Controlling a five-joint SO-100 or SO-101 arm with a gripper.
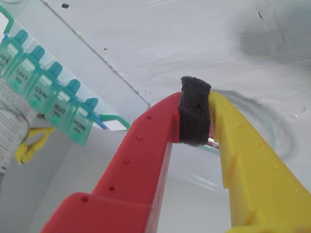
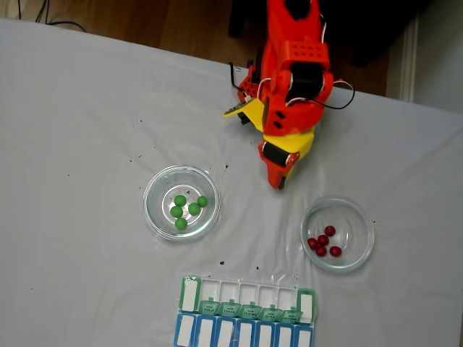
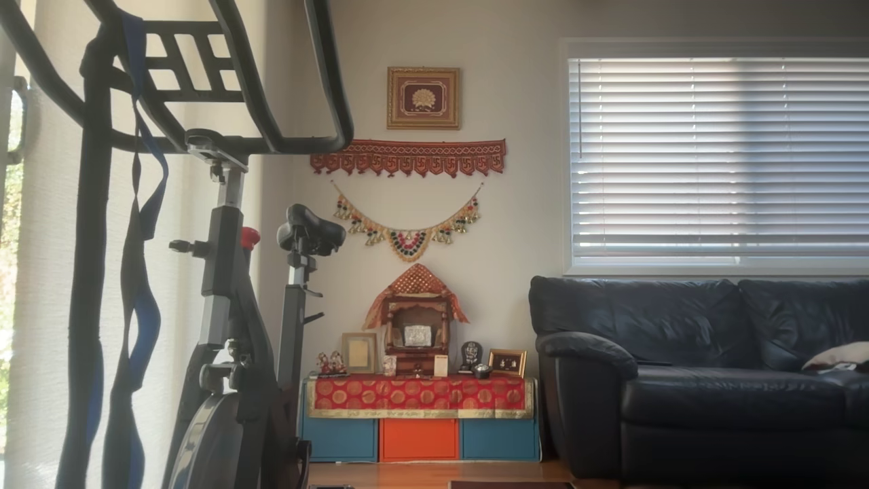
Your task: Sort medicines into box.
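Plainly glossy medicines (image 2: 187, 209): five green, five red.

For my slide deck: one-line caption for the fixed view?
Gripper hovers between dishes of green balls and red balls, above the pill organiser.

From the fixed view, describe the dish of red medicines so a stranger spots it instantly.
On the white tablecloth, find the pill organiser at the bottom edge. Just above its right end sits a round clear glass dish holding five dark red balls; its twin to the left holds green ones.
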